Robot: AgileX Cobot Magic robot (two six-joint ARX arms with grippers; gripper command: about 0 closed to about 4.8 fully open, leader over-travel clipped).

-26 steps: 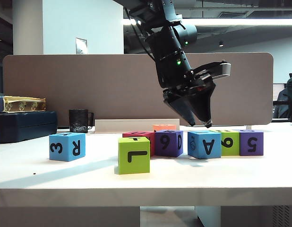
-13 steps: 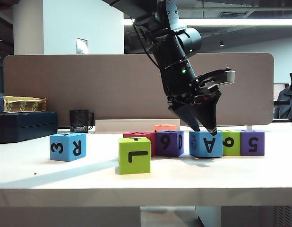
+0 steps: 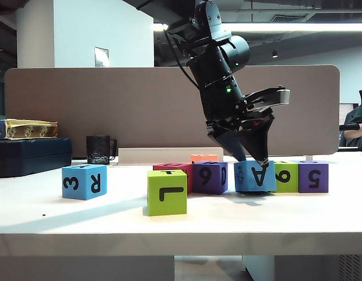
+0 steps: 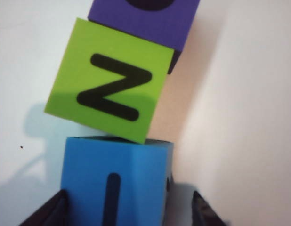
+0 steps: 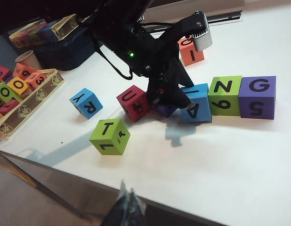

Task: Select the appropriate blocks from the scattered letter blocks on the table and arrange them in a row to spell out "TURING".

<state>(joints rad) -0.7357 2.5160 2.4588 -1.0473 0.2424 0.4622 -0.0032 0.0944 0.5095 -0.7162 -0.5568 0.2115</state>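
The left gripper's (image 3: 255, 159) spread fingers were seen straddling the blue block (image 4: 115, 181); the right gripper was shut and empty.

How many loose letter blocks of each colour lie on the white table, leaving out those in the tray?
Blue blocks: 2
Green blocks: 2
Purple blocks: 2
Magenta block: 1
Orange block: 1
Total: 8
Left gripper straddles one blue block, open; right gripper hovers by the near table edge.

Letter blocks (image 3: 166, 192) matte foam-like; table (image 3: 181, 219) smooth white; left gripper (image 3: 254, 158) black plastic
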